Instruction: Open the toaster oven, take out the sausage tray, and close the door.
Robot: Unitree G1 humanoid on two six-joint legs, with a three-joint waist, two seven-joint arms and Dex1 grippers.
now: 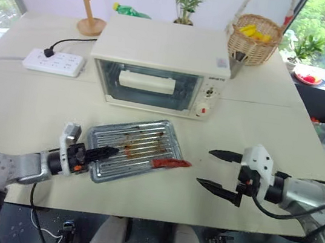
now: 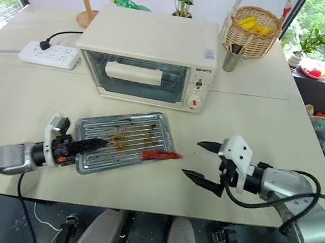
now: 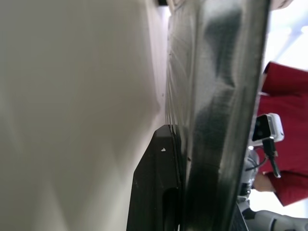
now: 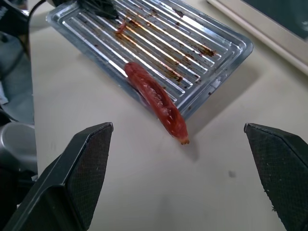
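Judging by how things lie, the work is nearly done: the sausage tray (image 1: 132, 149) sits on the cream table (image 1: 16, 118) before the toaster oven (image 1: 161, 66), whose door (image 1: 149, 86) looks shut. The left gripper (image 1: 104, 151) is clamped on the tray's edge and must let go; the right gripper (image 1: 221, 172) gapes wide, empty. The sausage (image 1: 170, 162) hangs over the tray's rim. Behind stand a power strip (image 1: 54, 61), a basket (image 1: 255, 39), plants and windows

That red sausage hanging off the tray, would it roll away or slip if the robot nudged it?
The sausage lies half over the tray rim, so a nudge would probably tip it onto the table. It looks round and greasy: likely slippery, apt to roll. Slightly curved, probably soft.
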